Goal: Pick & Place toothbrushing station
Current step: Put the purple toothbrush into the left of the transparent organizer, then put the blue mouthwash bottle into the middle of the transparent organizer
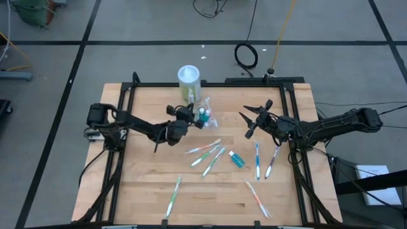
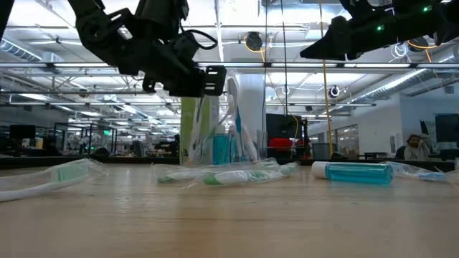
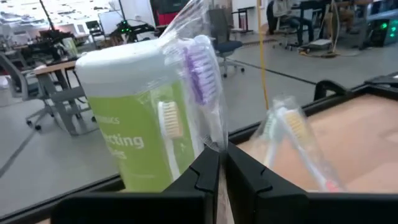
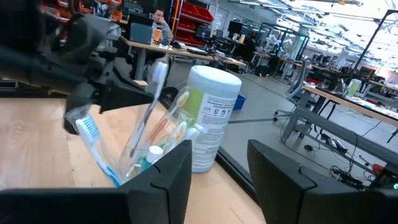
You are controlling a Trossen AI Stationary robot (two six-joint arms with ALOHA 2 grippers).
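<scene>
The toothbrushing station [image 1: 205, 118] is a small clear holder standing on the wooden table just before the green canister [image 1: 189, 81]. It holds several wrapped toothbrushes and white-capped blue tubes [image 4: 149, 155]. My left gripper [image 1: 189, 114] is level at the holder's left side, shut on a wrapped toothbrush with purple bristles [image 3: 199, 68]. My right gripper [image 1: 253, 121] hovers open to the holder's right, above the table, with nothing between its fingers [image 4: 217, 174]. My left gripper pinches the wrapped toothbrush's handle just below the head [image 3: 215, 142] between its two fingers, wrapper and all. The fingers come level from the table's left and lie across the handle. The brush stands nearly upright, head up. The fingers hide its lower end.
Loose wrapped toothbrushes lie mid-table [image 1: 205, 150], near the front edge [image 1: 173, 196], at the right [image 1: 257, 159] and at the front right [image 1: 257, 198]. A blue tube [image 1: 236, 158] lies among them. A black frame [image 1: 127, 95] rims the table.
</scene>
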